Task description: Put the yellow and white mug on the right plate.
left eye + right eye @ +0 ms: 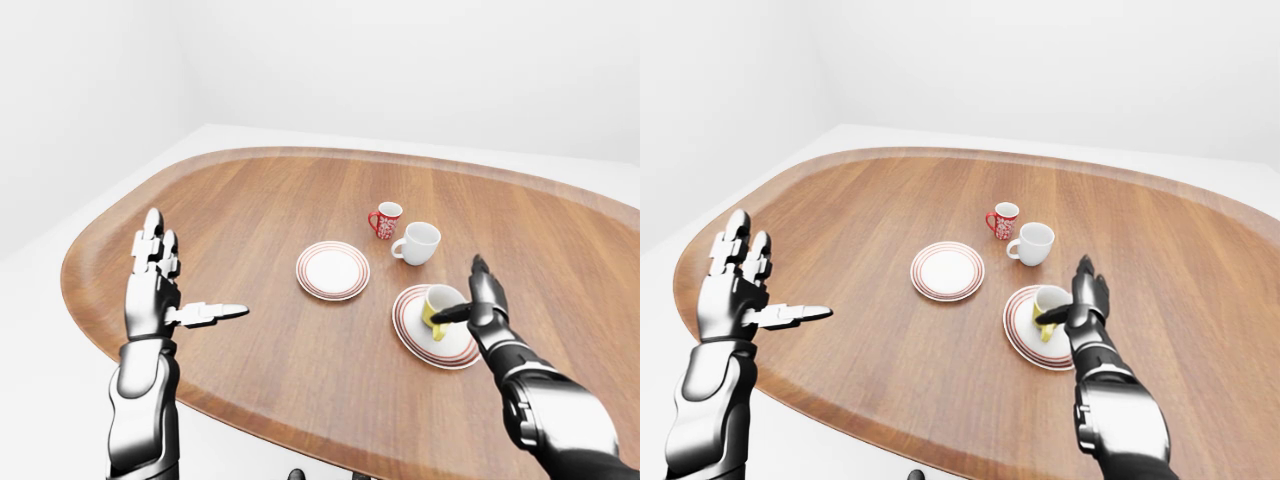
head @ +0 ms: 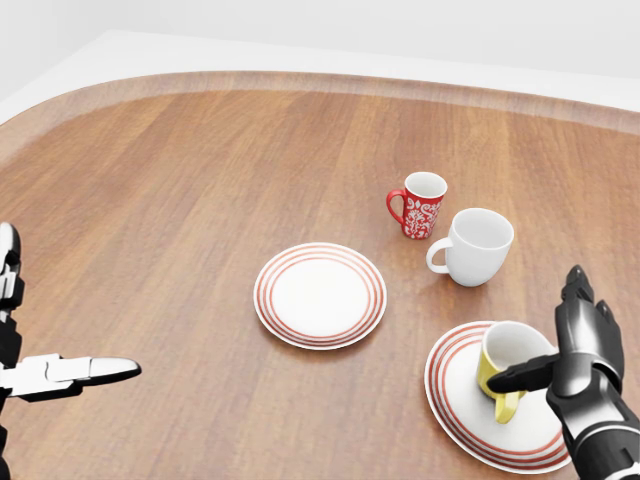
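At lower right of the head view, the right hand (image 2: 575,352) is standing spread open, gripping nothing, thumb just touching the yellow and white mug (image 2: 507,366) sitting on the right plate (image 2: 452,400), so lifting straight away is looking wisest.

You get bright, even, diffuse light with no clear source; the worktop (image 2: 180,200) carries a soft pale sheen near its top edge, shadows under the crockery are faint, and everything renders sharp, without blur or glare
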